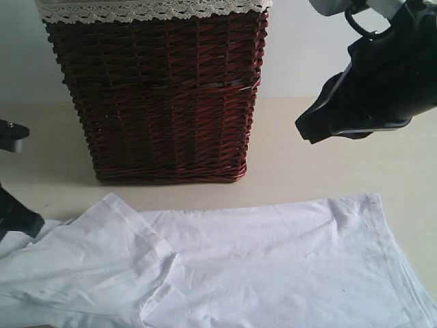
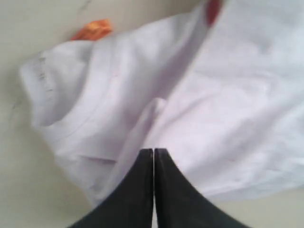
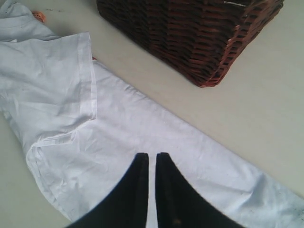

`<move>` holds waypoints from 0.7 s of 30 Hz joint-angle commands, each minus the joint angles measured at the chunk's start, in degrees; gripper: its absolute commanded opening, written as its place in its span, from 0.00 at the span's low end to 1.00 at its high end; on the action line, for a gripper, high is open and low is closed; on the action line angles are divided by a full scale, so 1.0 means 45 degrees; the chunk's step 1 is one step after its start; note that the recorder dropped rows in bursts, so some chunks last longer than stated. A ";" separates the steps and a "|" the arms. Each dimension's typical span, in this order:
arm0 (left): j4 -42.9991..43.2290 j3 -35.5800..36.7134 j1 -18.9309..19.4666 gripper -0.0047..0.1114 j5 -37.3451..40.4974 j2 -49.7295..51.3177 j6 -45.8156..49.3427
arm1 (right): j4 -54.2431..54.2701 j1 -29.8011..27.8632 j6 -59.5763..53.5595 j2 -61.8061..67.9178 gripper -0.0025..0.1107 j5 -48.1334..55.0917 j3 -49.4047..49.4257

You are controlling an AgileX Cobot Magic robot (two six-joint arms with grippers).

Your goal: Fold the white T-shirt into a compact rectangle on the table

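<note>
The white T-shirt lies spread along the near part of the table, with a short sleeve folded over at the left. My left gripper is shut just over a raised fold of the shirt; no cloth shows between its jaws. The orange neck label and a bit of red lettering peek out beyond it. My right gripper hangs above the shirt body, its jaws nearly together and holding nothing. From outside, the right gripper is raised high at the right.
A dark red wicker basket with white lace trim stands on the table behind the shirt, also seen as the basket from the right wrist. Bare table lies right of it. My left gripper sits at the left edge.
</note>
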 commanded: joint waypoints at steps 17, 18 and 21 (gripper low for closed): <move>-0.2039 0.0728 -0.0092 0.04 -0.0581 0.2949 0.2678 | -0.0063 0.0015 0.0000 -0.0083 0.09 -0.0055 -0.0083; -0.1981 0.0476 -0.0092 0.04 -0.0244 0.2920 0.2490 | -0.0063 0.0015 0.0000 -0.0083 0.09 -0.0020 -0.0083; -0.1916 0.0207 0.0004 0.04 -0.0926 0.1293 0.1432 | -0.0063 0.0015 0.0000 -0.0083 0.09 0.0156 -0.0083</move>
